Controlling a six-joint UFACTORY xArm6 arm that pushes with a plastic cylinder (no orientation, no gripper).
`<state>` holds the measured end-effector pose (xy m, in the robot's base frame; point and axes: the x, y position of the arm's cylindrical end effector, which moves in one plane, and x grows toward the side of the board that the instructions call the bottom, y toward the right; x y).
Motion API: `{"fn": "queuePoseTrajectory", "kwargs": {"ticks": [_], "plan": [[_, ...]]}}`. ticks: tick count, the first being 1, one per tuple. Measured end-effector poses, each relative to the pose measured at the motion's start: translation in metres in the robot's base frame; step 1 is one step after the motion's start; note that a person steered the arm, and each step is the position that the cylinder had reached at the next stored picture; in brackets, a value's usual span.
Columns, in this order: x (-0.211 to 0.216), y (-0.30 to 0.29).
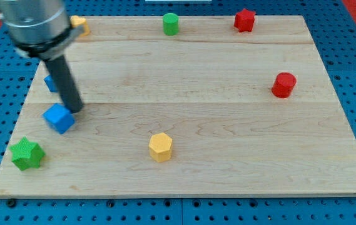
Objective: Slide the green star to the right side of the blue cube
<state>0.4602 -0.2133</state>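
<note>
My tip (76, 110) is resting at the small blue wooden cube's (59, 118) one o'clock, jawless and holding nothing, probably needing to circle behind the green wooden star (26, 154) sitting untouched at its seven o'clock.

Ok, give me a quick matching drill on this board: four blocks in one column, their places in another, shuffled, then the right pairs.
Blocks:
1. green star-shaped block
2. blue cube block
3. yellow hexagonal block
4. green cylinder block

Places:
A. top edge, near the middle
B. bottom left corner of the wooden board
C. right beside my tip
D. bottom, near the middle

Pairs: 1-B, 2-C, 3-D, 4-A
</note>
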Motion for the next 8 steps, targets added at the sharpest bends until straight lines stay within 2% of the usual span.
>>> {"fn": "queuePoseTrajectory", "kwargs": {"ticks": [1, 2, 3, 4, 6, 7, 8], "plan": [[-0.005, -0.012], [0.014, -0.069], [0.027, -0.091], [0.069, -0.049], [0.113, -0.065], [0.133, -0.039], [0.128, 0.032]]}}
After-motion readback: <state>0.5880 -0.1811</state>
